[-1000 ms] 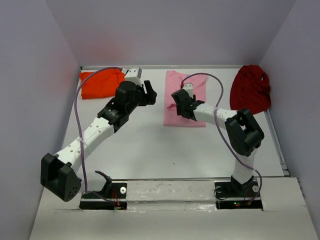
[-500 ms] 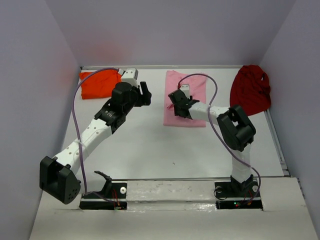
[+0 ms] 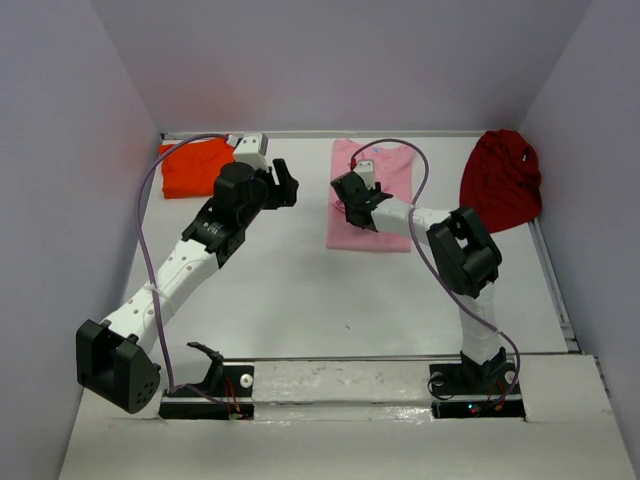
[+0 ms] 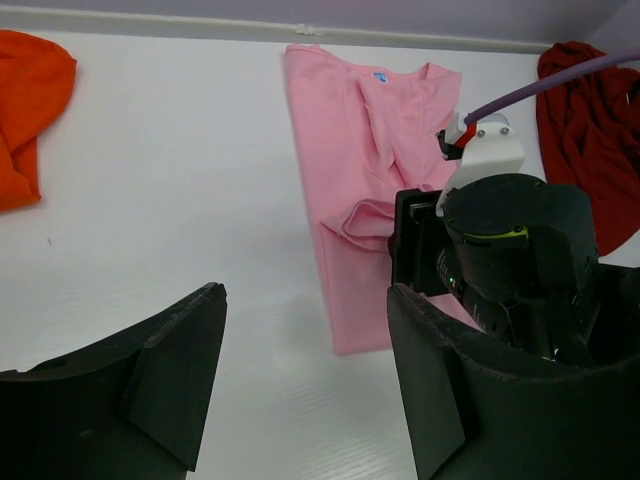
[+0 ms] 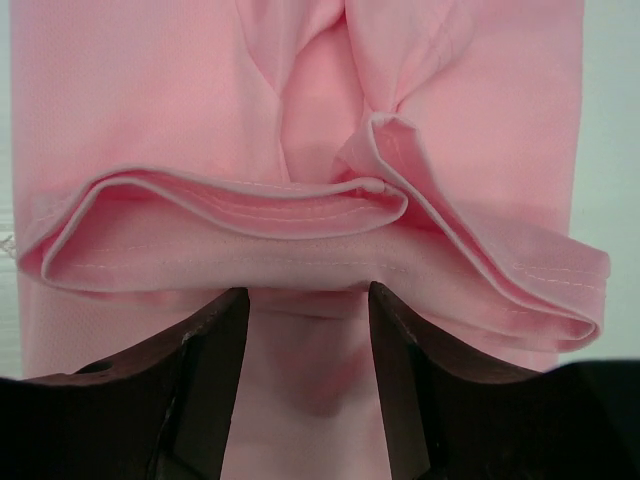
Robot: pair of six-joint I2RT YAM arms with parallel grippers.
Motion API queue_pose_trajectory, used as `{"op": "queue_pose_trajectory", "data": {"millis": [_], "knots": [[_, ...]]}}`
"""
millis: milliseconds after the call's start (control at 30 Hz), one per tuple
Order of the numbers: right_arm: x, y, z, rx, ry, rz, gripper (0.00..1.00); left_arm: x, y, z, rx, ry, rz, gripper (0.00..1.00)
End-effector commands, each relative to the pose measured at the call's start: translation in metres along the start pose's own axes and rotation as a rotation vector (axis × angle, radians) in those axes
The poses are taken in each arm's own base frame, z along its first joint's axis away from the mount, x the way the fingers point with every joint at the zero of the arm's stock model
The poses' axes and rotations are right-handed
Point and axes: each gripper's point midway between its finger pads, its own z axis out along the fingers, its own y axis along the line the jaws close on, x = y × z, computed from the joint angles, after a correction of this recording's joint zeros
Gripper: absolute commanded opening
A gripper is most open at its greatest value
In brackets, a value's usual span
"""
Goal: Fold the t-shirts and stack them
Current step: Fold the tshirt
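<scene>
1. Far left, back corner: the orange t-shirt is just lying there in a loose bunch on the white table.
2. Next is the left gripper, just to the right of the orange one and over bare tabletop. Its jaws are spread wide with nothing between them.
3. Middle of the back edge is the pink t-shirt, laid out mostly flat and lengthwise. There's a rumpled, doubled-up fold of hem across its whole width.
4. The right gripper sits low over the shirt's middle. Its jaws are partway apart and not pinching anything. The fold is right at the fingertips, and pink cloth shows through the gap.
5. Far right, the dark red t-shirt is crumpled in the corner, well apart from the pink one.
</scene>
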Motion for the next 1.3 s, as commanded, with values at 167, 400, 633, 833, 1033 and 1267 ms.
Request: {"op": "queue_pose_trajectory", "data": {"millis": [167,400,633,833,1033,1267], "knots": [[-0.045,-0.009,0.012,0.066,-0.089,0.018,0.57,-0.013,-0.002,-0.007,0.032,-0.05,0.006,0.75],[-0.052,-0.028,0.041,0.115,-0.08,0.013,0.56,-0.012,0.0,-0.006,0.037,-0.046,-0.001,0.75],[-0.08,-0.037,0.057,0.133,-0.126,0.007,0.56,-0.011,-0.003,-0.005,0.067,-0.036,-0.011,0.75],[-0.108,-0.044,0.045,0.123,-0.173,0.004,0.56,-0.012,-0.001,-0.005,0.073,-0.037,-0.022,0.75],[-0.121,-0.05,0.017,0.069,-0.199,0.043,0.56,-0.013,-0.001,-0.004,0.087,-0.036,-0.031,0.75],[-0.101,-0.056,-0.005,0.029,-0.169,0.079,0.55,-0.013,0.0,-0.004,0.09,-0.039,-0.039,0.74]]}}
